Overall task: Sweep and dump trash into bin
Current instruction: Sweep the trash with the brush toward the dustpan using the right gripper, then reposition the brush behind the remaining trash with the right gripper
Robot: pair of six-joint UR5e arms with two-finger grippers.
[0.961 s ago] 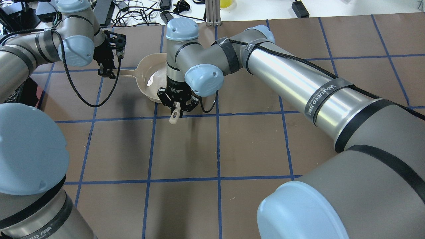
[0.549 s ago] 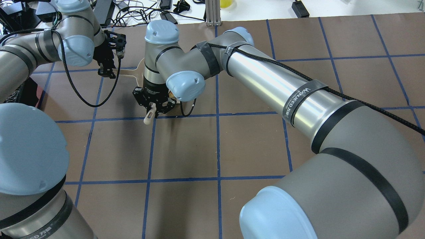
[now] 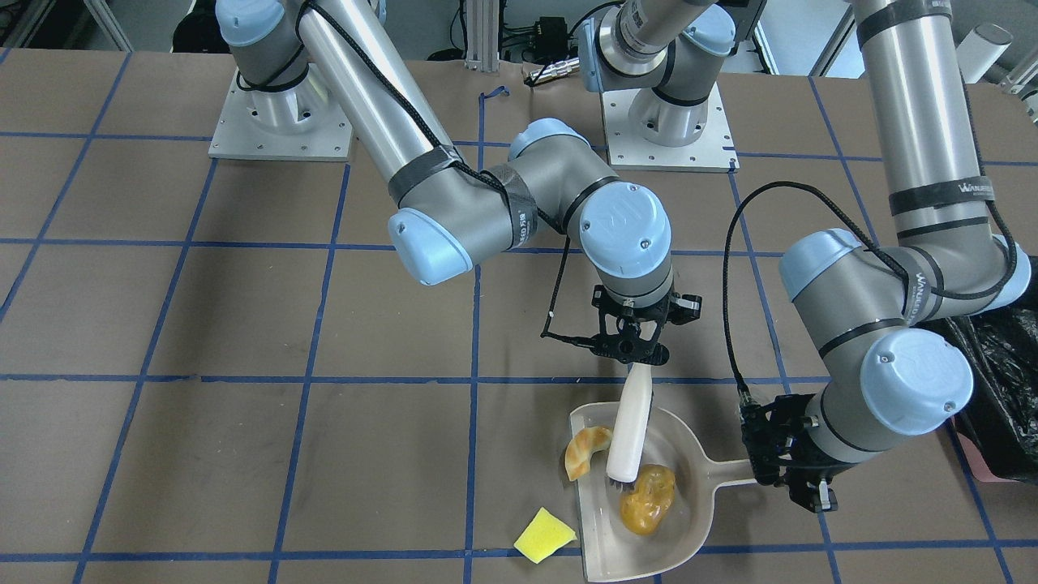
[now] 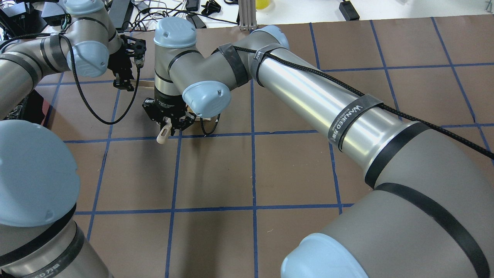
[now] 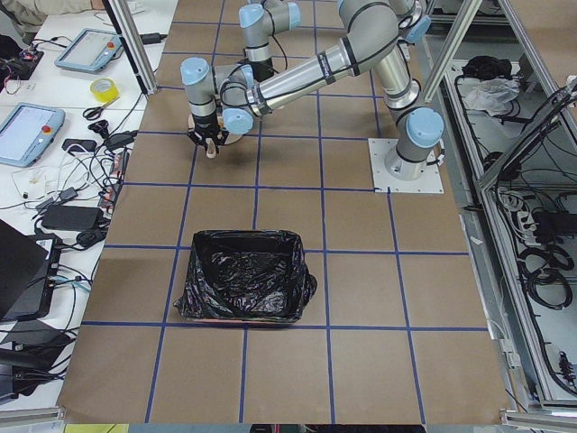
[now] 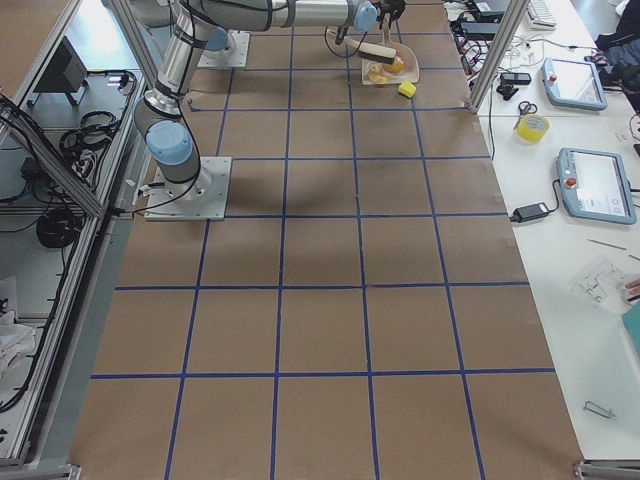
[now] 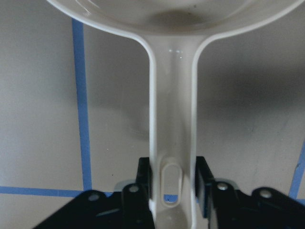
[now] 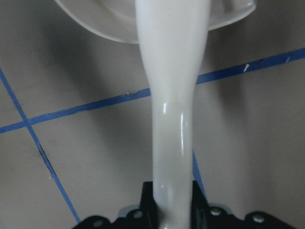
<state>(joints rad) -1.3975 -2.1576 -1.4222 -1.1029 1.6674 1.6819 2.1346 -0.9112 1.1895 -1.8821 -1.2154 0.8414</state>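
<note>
A beige dustpan point(image 3: 614, 553) lies on the brown table, its handle point(image 7: 172, 143) clamped in my left gripper point(image 3: 780, 475), which is shut on it. My right gripper point(image 3: 636, 358) is shut on the white brush point(image 3: 629, 430), whose head rests inside the pan. A golden-brown lump point(image 3: 647, 499) of trash sits in the pan beside the bristles. The croissant-like piece point(image 3: 585, 451) lies across the pan's open lip. A yellow sponge wedge point(image 3: 543, 535) rests on the table just outside the lip. The bin point(image 5: 243, 289), lined with a black bag, stands apart towards the table's left end.
Blue tape lines grid the brown table. The bin's black bag point(image 3: 1002, 389) stands just beyond my left arm's elbow. Cables and electronics point(image 4: 162, 11) crowd the far table edge. The two arm bases point(image 3: 280, 122) are bolted at the robot's side.
My right arm has swung leftward in the overhead view, carrying the brush across the dustpan, which it now hides. The left gripper and the pan handle have stayed put.
</note>
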